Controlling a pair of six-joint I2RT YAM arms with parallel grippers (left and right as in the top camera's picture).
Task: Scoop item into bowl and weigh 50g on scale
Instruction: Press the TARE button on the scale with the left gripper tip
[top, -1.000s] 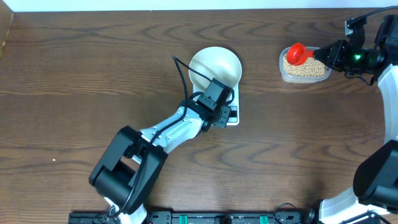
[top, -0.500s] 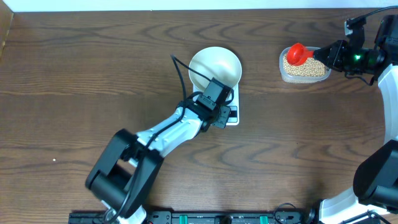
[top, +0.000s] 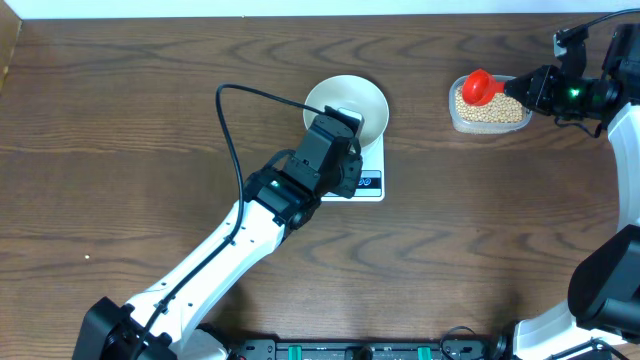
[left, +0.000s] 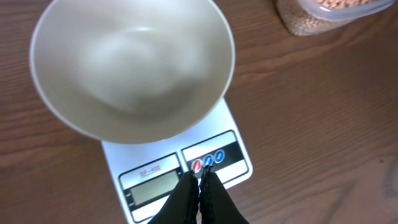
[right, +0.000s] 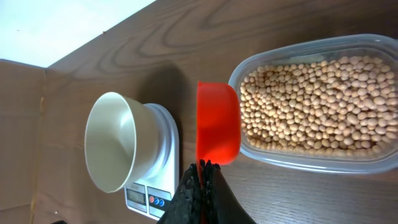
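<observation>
1. The left end effector (left: 199, 182) is pressed together and nothing is held. Its tips are raised well above the scale (left: 116, 158), clear of the buttons. There is no contact.
2. Judged step: the scale is being switched on or zeroed, with the empty white bowl (left: 130, 62) seated on the scale's rear part.
3. The button should be pushed straight down and lightly, so the scale is not slid on the bench. The bowl should be left untouched. Zero should be confirmed on the display (left: 152, 185) before scooping; the digits are not legible.
4. The right end effector (right: 200, 169) is pinched on the handle of the red scoop (right: 217, 121), well right of the scale.
5. The soybeans (right: 311, 99) are all in the clear tub (right: 298, 155), right of the scale. None are in the bowl.
6. Counts: 1 scale, 1 bowl, 1 scoop, 1 tub and 2 end effectors. Three buttons are seen, 1 red and 2 blue. The soybeans are too many to count.
</observation>
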